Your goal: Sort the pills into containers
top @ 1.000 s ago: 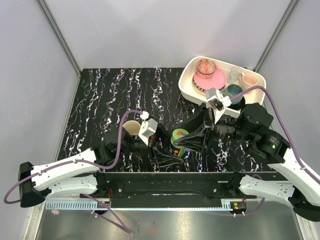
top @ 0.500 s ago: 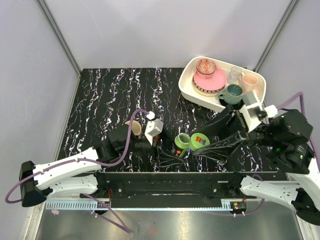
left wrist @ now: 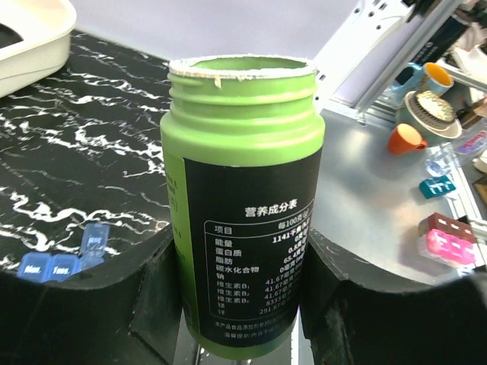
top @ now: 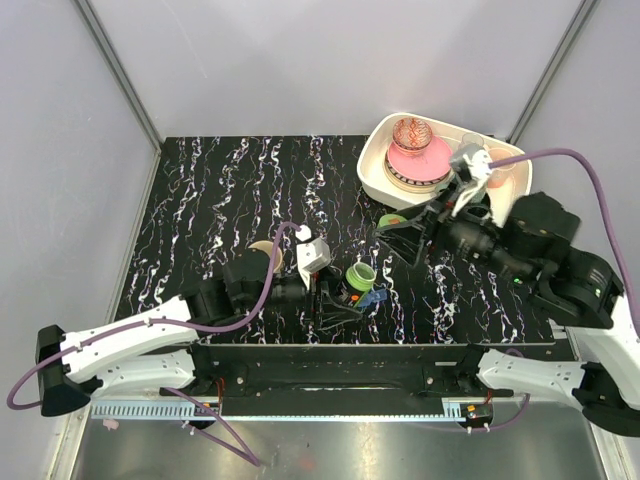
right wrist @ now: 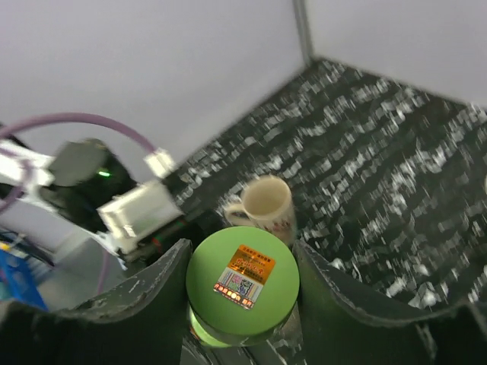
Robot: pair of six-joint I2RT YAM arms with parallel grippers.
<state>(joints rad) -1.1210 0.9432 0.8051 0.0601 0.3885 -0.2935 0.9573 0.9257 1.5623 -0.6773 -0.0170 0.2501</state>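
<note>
- Since the earlier view, the right arm has swung away from the middle and carried the green cap (right wrist: pixel 242 283) up toward the white tray (top: pixel 372 175). The cap now hangs well apart from the bottle it came from.
- The right pincer (top: pixel 397 224) is clenched on this cap, one finger on each side of it, with the orange sticker facing its wrist camera.
- The left pincer (left wrist: pixel 242 312) grasps the green bottle (top: pixel 360 275) around the lower body. The bottle stands upright with its mouth open. If any pills are inside, I cannot see them from here.
- The beige mug (top: pixel 263 256) stands on the black tabletop (top: pixel 220 200) on the left side of the left arm's wrist, and I judge it has no part in the next move.
- The pill box (top: pixel 372 297) is the thing that matters. It lies flat on the tabletop just beside the bottle, a little to the right and toward the near edge. In the left wrist view its row of small compartments runs across, from the picture's left edge toward the bottle; whether the lids are open I cannot tell.
- The left arm is much the nearer one, so I judge that the coming move is a short tilt of the bottle's mouth toward that row.
</note>
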